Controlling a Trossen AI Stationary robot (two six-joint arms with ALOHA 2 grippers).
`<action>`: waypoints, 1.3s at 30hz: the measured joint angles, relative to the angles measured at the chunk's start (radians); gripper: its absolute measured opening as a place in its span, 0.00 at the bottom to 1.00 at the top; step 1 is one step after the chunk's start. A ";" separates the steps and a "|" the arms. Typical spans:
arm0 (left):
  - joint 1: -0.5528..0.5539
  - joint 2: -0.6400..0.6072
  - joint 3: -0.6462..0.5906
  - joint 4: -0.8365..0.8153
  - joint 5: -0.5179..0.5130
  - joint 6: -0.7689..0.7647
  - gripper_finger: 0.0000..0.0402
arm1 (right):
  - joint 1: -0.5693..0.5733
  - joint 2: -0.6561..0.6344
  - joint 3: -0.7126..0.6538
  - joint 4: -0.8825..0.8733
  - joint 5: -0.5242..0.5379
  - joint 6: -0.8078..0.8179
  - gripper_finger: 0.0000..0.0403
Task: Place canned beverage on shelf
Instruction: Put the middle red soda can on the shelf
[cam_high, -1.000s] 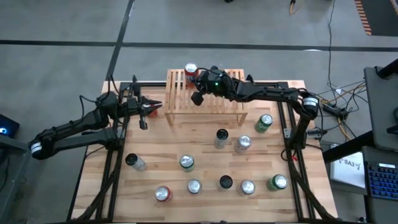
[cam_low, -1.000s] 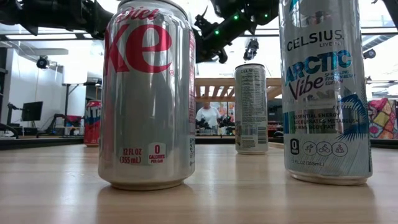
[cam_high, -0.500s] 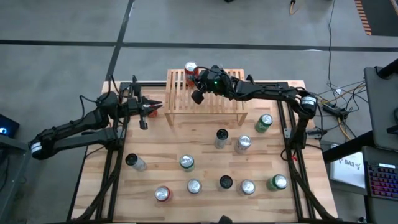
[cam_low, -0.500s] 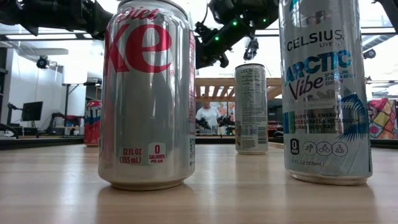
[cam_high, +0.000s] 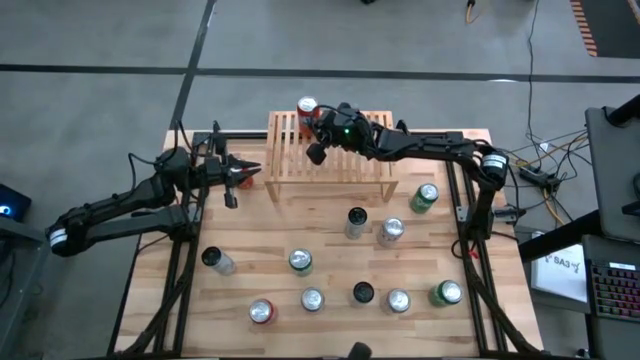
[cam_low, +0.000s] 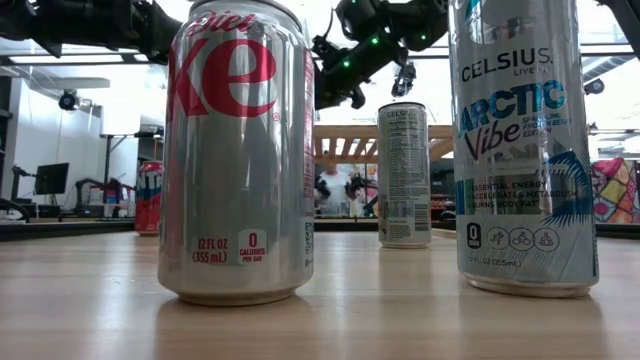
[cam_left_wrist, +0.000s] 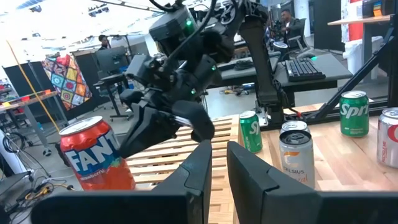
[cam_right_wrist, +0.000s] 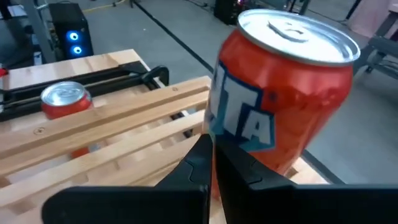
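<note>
High view: my right gripper (cam_high: 317, 130) sat over the far left part of the shelf (cam_high: 340, 170), fingers together, nothing clamped. The orange Fanta can (cam_high: 306, 108) stood tilted on the slats at the shelf's far left corner, just beyond my fingertips; I could not tell whether we touched. My left gripper (cam_high: 243, 172) waited just off the shelf's left end, fingers all but together, empty. Loose cans stood on the table (cam_high: 260, 250) well behind me, among them a green can (cam_high: 424, 197) and a red-topped can (cam_high: 262, 312).

Low view: my right arm's wrist with its green lights (cam_low: 372, 40) hung above the shelf (cam_low: 350, 135) far back. The Diet Coke can (cam_low: 240, 150) and the Celsius can (cam_low: 522, 140) filled the foreground, and a slim silver can (cam_low: 404, 172) stood between them farther back. The Fanta can was not visible here.

Left wrist view: left fingers (cam_left_wrist: 198, 177) nearly closed, a thin gap showing. Ahead, my right gripper (cam_left_wrist: 146, 134) hung over the slats, right beside the Fanta can (cam_left_wrist: 93, 154), which stood tilted on the shelf (cam_left_wrist: 174, 158). Two green Sprite cans (cam_left_wrist: 250, 129) and a silver Celsius can (cam_left_wrist: 296, 155) stood past the shelf.

Right wrist view: my fingers (cam_right_wrist: 205, 165) were pressed together. The Fanta can (cam_right_wrist: 280, 93) stood tilted directly ahead on the slats (cam_right_wrist: 112, 134), near the shelf's edge. A red-topped can (cam_right_wrist: 65, 99) showed beyond the shelf.
</note>
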 joint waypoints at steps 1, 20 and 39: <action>0.000 0.000 0.000 0.000 0.000 0.000 0.09 | -0.002 0.000 0.000 -0.009 -0.001 0.012 0.02; 0.000 0.000 0.000 0.000 0.000 0.000 0.09 | -0.016 0.032 0.000 0.017 -0.004 0.016 0.02; 0.000 0.000 0.000 -0.001 0.000 -0.003 0.09 | -0.031 0.032 0.000 0.006 -0.003 0.009 0.02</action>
